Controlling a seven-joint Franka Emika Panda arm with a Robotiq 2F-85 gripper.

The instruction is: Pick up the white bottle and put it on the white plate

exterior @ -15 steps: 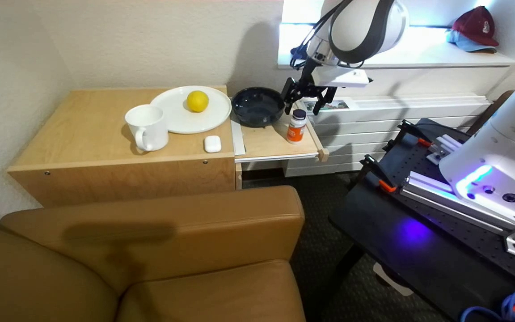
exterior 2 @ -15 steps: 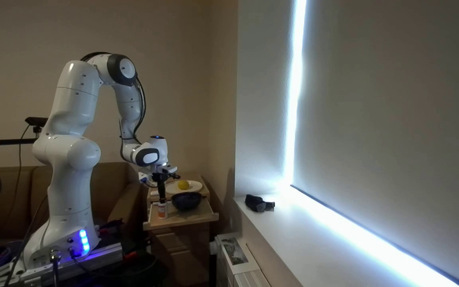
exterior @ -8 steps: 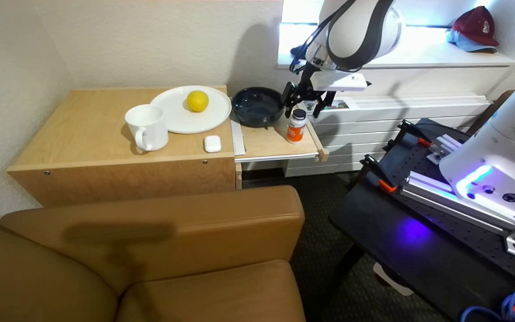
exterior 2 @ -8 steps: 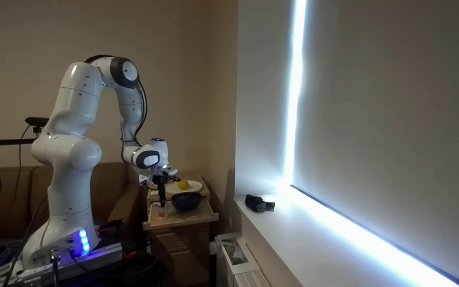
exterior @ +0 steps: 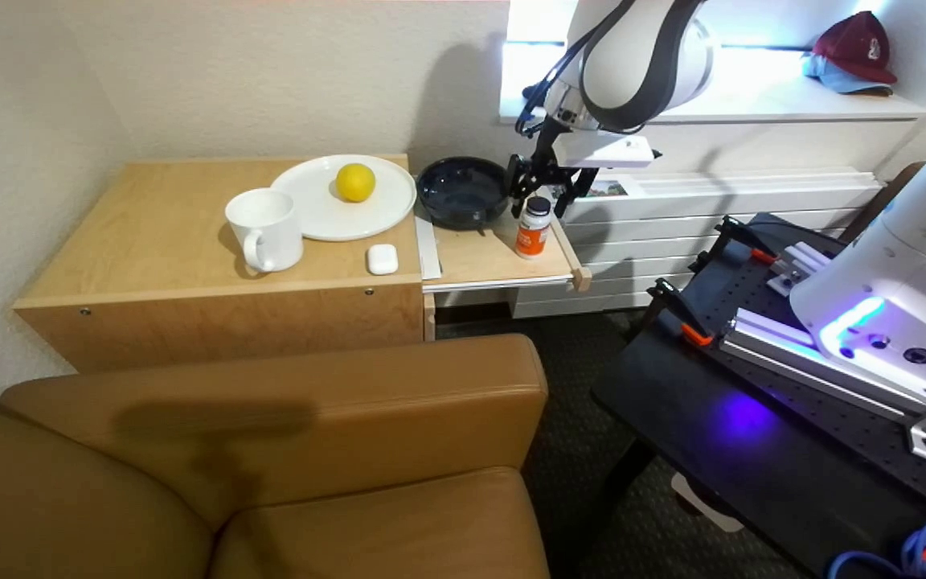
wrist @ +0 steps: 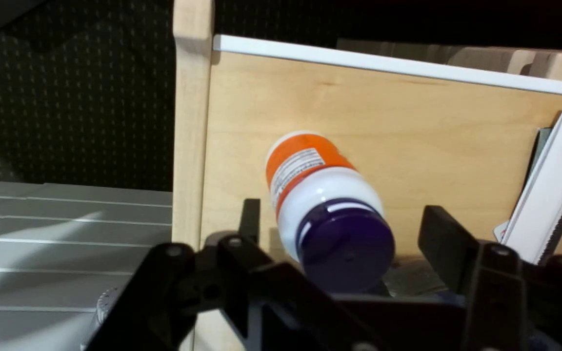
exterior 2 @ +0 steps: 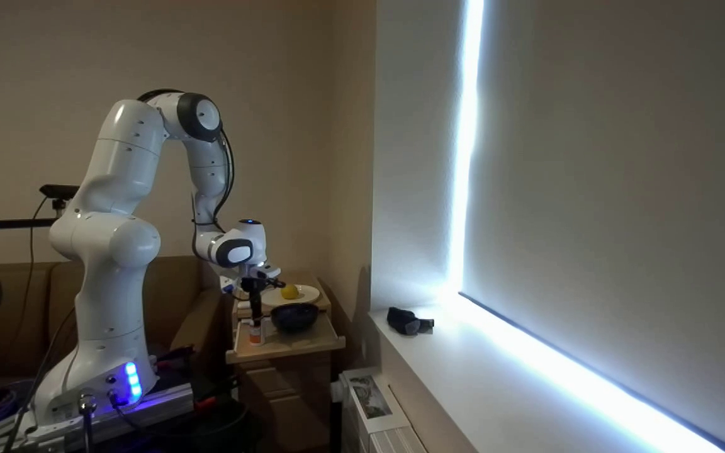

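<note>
The white bottle (exterior: 532,235), with an orange band and dark purple cap, stands upright on the pulled-out wooden board. It also shows in an exterior view (exterior 2: 256,335) and in the wrist view (wrist: 310,163). My gripper (exterior: 539,212) is open, just above and around the cap level. In the wrist view the cap lies between the two fingers of the gripper (wrist: 341,208), about midway, with gaps on both sides. The gripper also shows over the bottle in an exterior view (exterior 2: 257,316). The white plate (exterior: 387,201) lies on the cabinet top with a yellow ball on it.
A dark bowl (exterior: 463,215) stands on the board close beside the gripper, between bottle and plate. A white mug (exterior: 264,229) and a small white case (exterior: 383,259) stand near the plate. A raised wooden lip (wrist: 190,146) edges the board. A radiator (exterior: 712,209) lies beyond.
My gripper has come down a little in an exterior view, closer round the cap. The fingertips look slightly nearer each other there. The bottle has not moved.
</note>
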